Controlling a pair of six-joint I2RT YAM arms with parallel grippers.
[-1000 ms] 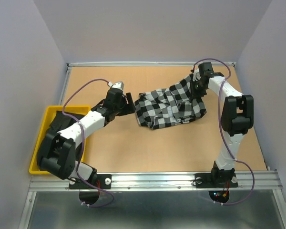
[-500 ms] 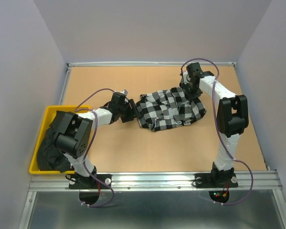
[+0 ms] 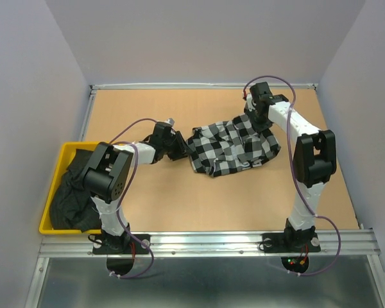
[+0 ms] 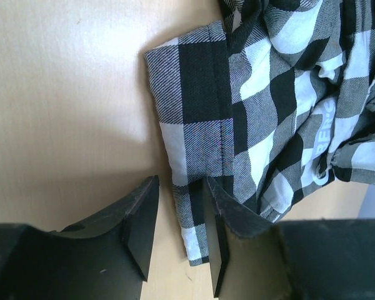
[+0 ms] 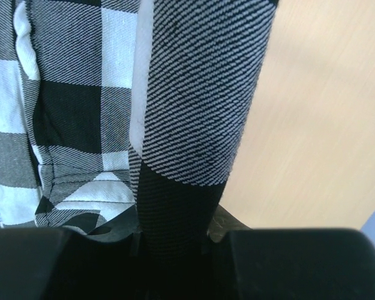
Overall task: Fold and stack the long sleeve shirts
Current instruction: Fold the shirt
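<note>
Check shirt [image 3: 234, 146] lies bunched mid-surface [image 3: 160, 205], long axis approx left-to-right, stretched btw the two arms. The black shirt [image 3: 70, 196] is heaped in the yellow bin [image 3: 49, 199] at the left edge, well apart from both hands.

Left hand [image 4: 181, 219] is down at the shirt's left end w/ its jaws apart, straddling a hem [image 4: 194, 187]. The hem strip runs straight into the gap. It touches one finger, w/ a sliver of bare surface showing by the other, so no pinch yet. Rest of the cloth, incl. the white lettering [image 4: 323, 128], spreads away to the right of that hand.

Right hand [image 3: 260, 120] sits on the far-right part of the same shirt, clamped on a band of check cloth. In its wrist view the band comes up taut from btw the fingers.

What matters next, I'd judge: the hem is already lined up lengthwise inside the left jaws, so that hand prob only needs to pinch, no reach. Then each hand has one end, w/ the shirt's length btw them. Risk: the hem is thin & off-centre in the gap, so it could slip out.
</note>
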